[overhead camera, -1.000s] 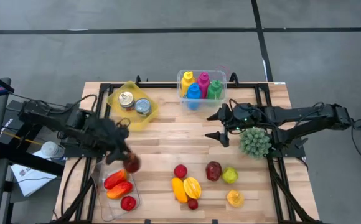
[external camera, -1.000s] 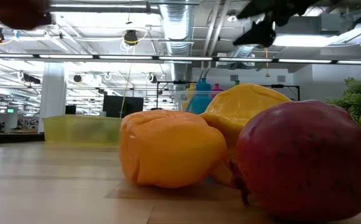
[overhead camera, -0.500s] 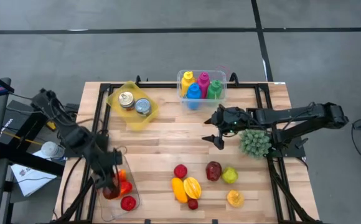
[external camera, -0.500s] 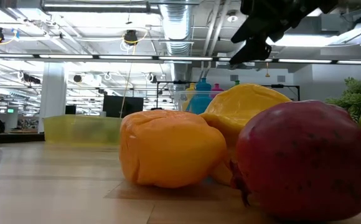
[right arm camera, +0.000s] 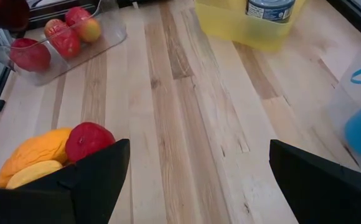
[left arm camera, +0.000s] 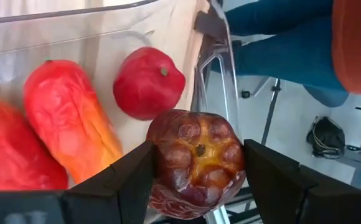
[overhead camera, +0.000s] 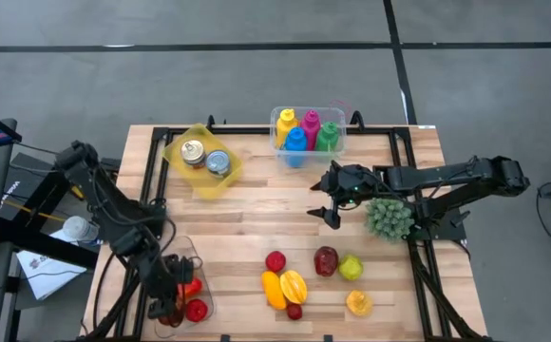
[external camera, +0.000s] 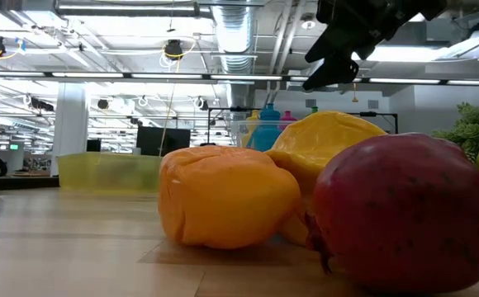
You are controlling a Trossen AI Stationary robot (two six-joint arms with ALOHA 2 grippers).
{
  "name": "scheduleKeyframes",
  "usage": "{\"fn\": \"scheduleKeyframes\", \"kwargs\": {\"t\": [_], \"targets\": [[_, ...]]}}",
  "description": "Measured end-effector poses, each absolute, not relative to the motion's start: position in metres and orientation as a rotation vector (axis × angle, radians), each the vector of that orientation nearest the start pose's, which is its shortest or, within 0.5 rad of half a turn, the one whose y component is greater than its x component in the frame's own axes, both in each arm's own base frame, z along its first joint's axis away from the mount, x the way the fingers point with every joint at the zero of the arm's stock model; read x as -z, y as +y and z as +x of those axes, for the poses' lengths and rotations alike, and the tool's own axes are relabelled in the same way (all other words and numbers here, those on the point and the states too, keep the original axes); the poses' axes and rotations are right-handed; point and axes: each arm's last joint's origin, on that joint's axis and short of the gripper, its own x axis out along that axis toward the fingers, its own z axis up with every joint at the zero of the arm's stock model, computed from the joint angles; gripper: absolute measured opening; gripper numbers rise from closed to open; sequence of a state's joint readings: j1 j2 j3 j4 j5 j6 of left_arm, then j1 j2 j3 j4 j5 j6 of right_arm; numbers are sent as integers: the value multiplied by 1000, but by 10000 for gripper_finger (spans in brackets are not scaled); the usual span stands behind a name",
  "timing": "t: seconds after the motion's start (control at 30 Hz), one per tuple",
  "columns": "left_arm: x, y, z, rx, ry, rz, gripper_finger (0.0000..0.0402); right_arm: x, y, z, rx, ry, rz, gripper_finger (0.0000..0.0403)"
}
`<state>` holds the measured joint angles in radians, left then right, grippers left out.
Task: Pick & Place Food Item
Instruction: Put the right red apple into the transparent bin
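Note:
My left gripper (overhead camera: pixel 166 304) is shut on a dark red-brown round fruit (left arm camera: pixel 196 162) above the clear tray (overhead camera: pixel 199 285) at the table's near left. In the tray lie orange-red peppers (left arm camera: pixel 68 121) and a red round fruit (left arm camera: pixel 148 83). My right gripper (overhead camera: pixel 325 201) hangs open with nothing between its fingers, above the table's middle right and far of the loose fruit. That fruit rests on the wood near the front edge: a red one (overhead camera: pixel 275 261), yellow-orange pieces (overhead camera: pixel 282 287), a dark red one (overhead camera: pixel 326 259) and a green-yellow one (overhead camera: pixel 351 268). My left gripper pinches the round fruit by its two opposite sides (left arm camera: pixel 159 158) between its two fingers (left arm camera: pixel 131 180). The fruit's stem end faces the wrist camera. The fingers slant down from the table's far left. The fruit is lifted over the tray's near end, above the red fruit.
A yellow tray with two cans (overhead camera: pixel 202 159) and a clear bin of coloured bottles (overhead camera: pixel 306 133) stand at the far edge. A green spiky plant (overhead camera: pixel 389 217) sits by my right arm. A person's legs (left arm camera: pixel 280 37) show beyond the table's edge.
My left gripper has swung toward the table's near edge and down with the dark fruit, from beside the tray's far end to above its near end, tipping more steeply downward. My right gripper has sunk a little, still open.

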<state>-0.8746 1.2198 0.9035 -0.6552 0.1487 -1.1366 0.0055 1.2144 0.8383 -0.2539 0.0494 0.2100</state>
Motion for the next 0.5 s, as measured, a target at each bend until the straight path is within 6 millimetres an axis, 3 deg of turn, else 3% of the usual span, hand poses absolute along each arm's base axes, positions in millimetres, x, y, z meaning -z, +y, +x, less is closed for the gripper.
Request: {"fn": "scheduleKeyframes", "kwargs": {"t": [0.23,0.5], "targets": [[-238,-193,152,275,1357,-536,219,-260,0,256,108,623,186,372],[-237,-194,152,287,1354,-510,225,-260,0,256,108,623,186,372]]}}
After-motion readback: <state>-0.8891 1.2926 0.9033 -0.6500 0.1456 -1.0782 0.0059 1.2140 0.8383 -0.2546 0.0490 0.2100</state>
